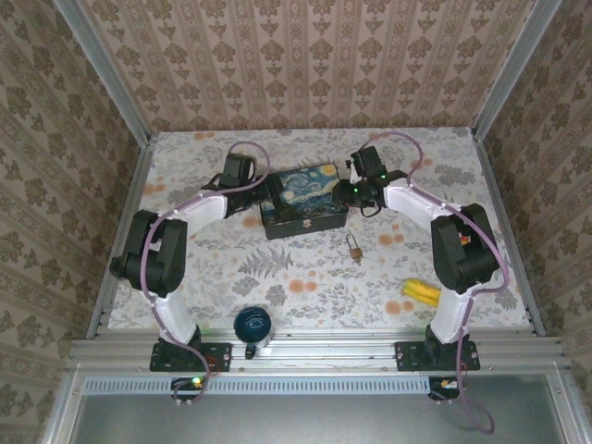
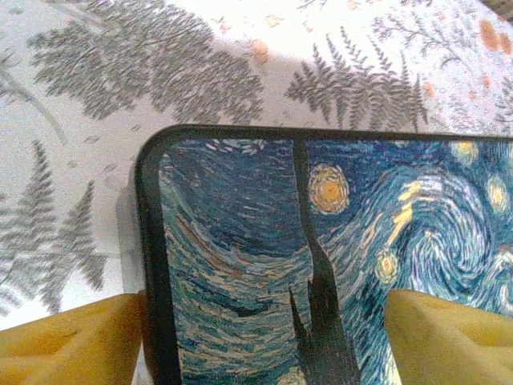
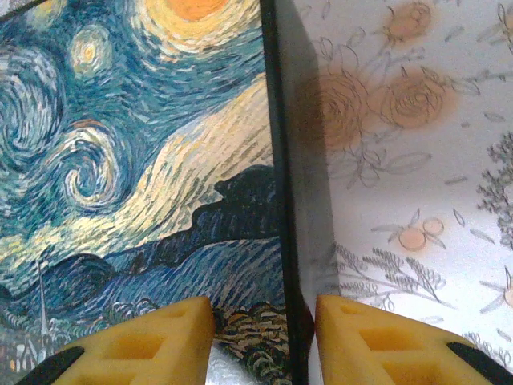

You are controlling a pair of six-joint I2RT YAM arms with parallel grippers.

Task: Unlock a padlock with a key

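Observation:
The small brass padlock (image 1: pixel 353 246) lies on the floral tablecloth, just in front of the right end of the Starry Night tin (image 1: pixel 303 200). At this size I cannot tell the key apart from it. My left gripper (image 1: pixel 269 191) is at the tin's left end. In the left wrist view its yellow fingers (image 2: pixel 68 343) stand wide apart across the tin's left edge (image 2: pixel 154 265), so the left gripper (image 2: pixel 264 345) is open. My right gripper (image 1: pixel 352 191) is at the tin's right end. It (image 3: pixel 264 341) is open too, its pads (image 3: pixel 140 345) astride the tin's right rim (image 3: pixel 282 241).
A yellow object (image 1: pixel 421 292) lies near the right arm's base. A dark blue round thing (image 1: pixel 252 325) stands at the near edge between the arms. Metal frame rails and papered walls close in the table (image 1: pixel 305 282) on three sides.

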